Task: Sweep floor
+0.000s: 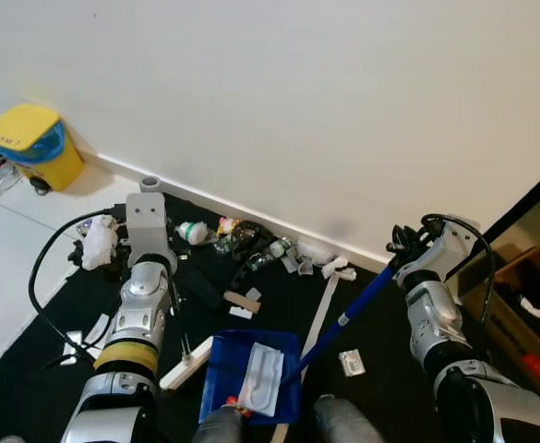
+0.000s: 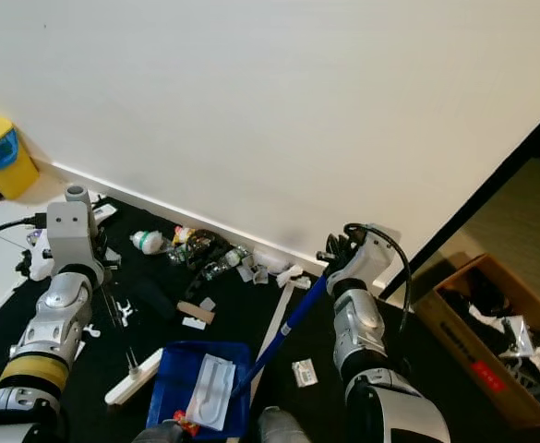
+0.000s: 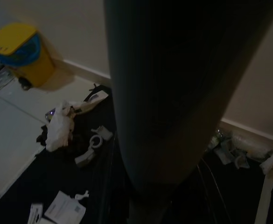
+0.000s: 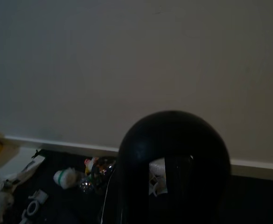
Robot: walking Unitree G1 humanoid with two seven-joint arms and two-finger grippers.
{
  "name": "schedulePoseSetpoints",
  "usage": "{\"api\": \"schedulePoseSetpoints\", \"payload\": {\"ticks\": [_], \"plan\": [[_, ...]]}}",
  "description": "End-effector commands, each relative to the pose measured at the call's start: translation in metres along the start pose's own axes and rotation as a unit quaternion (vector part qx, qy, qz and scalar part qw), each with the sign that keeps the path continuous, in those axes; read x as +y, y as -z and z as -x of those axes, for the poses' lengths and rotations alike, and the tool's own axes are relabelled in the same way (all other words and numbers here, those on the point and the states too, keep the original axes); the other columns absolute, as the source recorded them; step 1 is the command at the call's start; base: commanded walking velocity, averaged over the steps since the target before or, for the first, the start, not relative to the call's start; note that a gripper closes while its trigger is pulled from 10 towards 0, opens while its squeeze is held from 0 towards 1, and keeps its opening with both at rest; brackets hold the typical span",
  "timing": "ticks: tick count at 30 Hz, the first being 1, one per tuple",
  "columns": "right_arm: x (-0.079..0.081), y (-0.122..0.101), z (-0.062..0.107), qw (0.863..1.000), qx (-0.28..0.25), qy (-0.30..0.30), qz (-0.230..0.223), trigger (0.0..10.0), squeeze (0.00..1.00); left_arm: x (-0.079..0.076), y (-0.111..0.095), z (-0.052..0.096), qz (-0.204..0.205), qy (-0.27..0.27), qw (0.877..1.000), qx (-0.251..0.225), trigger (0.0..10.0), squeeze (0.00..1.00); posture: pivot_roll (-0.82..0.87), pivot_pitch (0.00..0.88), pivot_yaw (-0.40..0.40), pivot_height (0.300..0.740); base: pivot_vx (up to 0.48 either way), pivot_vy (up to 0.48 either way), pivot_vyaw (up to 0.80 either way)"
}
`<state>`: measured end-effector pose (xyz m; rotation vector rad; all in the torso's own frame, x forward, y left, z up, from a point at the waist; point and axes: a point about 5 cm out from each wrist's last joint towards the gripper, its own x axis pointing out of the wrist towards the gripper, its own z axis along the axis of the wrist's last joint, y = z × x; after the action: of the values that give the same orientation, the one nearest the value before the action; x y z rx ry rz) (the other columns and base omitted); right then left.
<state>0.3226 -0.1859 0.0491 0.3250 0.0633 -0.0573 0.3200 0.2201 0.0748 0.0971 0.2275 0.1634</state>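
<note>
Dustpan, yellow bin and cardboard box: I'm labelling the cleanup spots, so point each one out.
blue dustpan point(image 1: 222, 371): left eye view, bare blue floor of the pan.
yellow bin point(image 1: 31, 140): left eye view, its lid.
cardboard box point(image 2: 454, 323): right eye view, outer side wall.

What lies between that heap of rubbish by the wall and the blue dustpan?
Between the rubbish heap along the white skirting and the blue dustpan lie only loose scraps on the black mat, a small wooden block among them; nothing large blocks the way.

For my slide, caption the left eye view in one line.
Right gripper holds a blue dustpan by its long handle, litter strewn on the black mat.
</note>
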Motion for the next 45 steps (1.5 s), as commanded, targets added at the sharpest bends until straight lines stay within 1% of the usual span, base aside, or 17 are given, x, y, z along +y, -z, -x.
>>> {"api": "schedulePoseSetpoints", "payload": {"ticks": [1, 9, 19, 24, 29, 32, 33, 34, 36, 37, 39, 45], "plan": [[0.005, 0.001, -0.001, 1.0, 0.004, -0.007, -0.007, 10.0, 0.0, 0.0, 0.007, 0.002, 0.002, 0.0, 1.0, 0.015, 10.0, 0.0, 0.07, 0.06, -0.054, 0.74, 0.0, 0.0, 0.0], [0.004, 0.002, 0.0, 1.0, 0.003, -0.006, -0.007, 10.0, 0.0, -0.002, 0.006, 0.002, -0.005, 0.003, 1.0, 0.012, 10.0, 0.0, 0.06, 0.058, -0.049, 0.74, 0.0, 0.0, 0.0], [-0.001, 0.004, 0.003, 1.0, 0.004, -0.002, 0.0, 10.0, 0.0, -0.012, 0.012, 0.005, -0.007, 0.016, 1.0, 0.015, 10.0, 0.0, 0.06, 0.044, -0.046, 0.74, 0.0, 0.0, 0.0], [-0.002, 0.003, 0.003, 1.0, 0.007, -0.002, 0.002, 10.0, 0.0, -0.014, 0.013, 0.004, 0.0, 0.018, 1.0, 0.017, 10.0, 0.0, 0.05, 0.039, -0.047, 0.74, 0.0, 0.0, 0.0], [-0.003, -0.002, -0.001, 1.0, 0.006, -0.008, 0.01, 10.0, 0.0, -0.019, 0.015, 0.003, -0.014, 0.027, 0.999, 0.021, 10.0, 0.0, 0.05, 0.032, -0.054, 0.74, 0.0, 0.0, 0.0], [-0.003, -0.002, -0.001, 1.0, 0.007, -0.008, 0.012, 10.0, 0.0, -0.02, 0.018, 0.004, -0.021, 0.024, 0.999, 0.026, 10.0, 0.0, 0.04, 0.035, -0.058, 0.74, 0.0, -0.431, 0.0], [-0.004, -0.002, -0.001, 1.0, 0.008, -0.009, 0.013, 10.0, 0.0, -0.021, 0.02, 0.005, -0.018, 0.023, 0.999, 0.029, 10.0, 0.0, 0.04, 0.035, -0.061, 0.74, 0.0, -0.48, 0.0], [-0.003, -0.002, -0.001, 1.0, 0.009, -0.013, 0.017, 10.0, 0.0, -0.021, 0.023, 0.006, 0.002, 0.019, 0.999, 0.035, 10.0, 0.0, 0.04, 0.041, -0.065, 0.74, 0.0, 0.0, 0.0], [-0.003, -0.002, -0.001, 1.0, 0.009, -0.013, 0.017, 10.0, 0.0, -0.021, 0.023, 0.006, 0.002, 0.019, 0.999, 0.035, 10.0, 0.0, 0.04, 0.041, -0.065, 0.74, 0.0, 0.0, 0.0], [-0.002, -0.001, -0.001, 1.0, 0.01, -0.019, 0.022, 10.0, 0.0, -0.021, 0.025, 0.007, 0.012, 0.014, 0.999, 0.039, 10.0, 0.0, 0.04, 0.032, -0.062, 0.74, 0.0, 0.0, 0.0], [-0.002, -0.002, -0.001, 0.999, 0.009, -0.021, 0.023, 10.0, 0.0, -0.021, 0.028, 0.009, 0.018, 0.011, 0.999, 0.042, 10.0, 0.0, 0.04, 0.021, -0.06, 0.74, 0.0, 0.0, 0.0], [0.002, -0.001, -0.002, 1.0, 0.012, -0.02, 0.019, 10.0, 0.0, -0.022, 0.026, 0.006, 0.017, 0.01, 0.999, 0.039, 10.0, 0.0, 0.05, 0.018, -0.06, 0.74, 0.0, 0.0, 0.0]]}}
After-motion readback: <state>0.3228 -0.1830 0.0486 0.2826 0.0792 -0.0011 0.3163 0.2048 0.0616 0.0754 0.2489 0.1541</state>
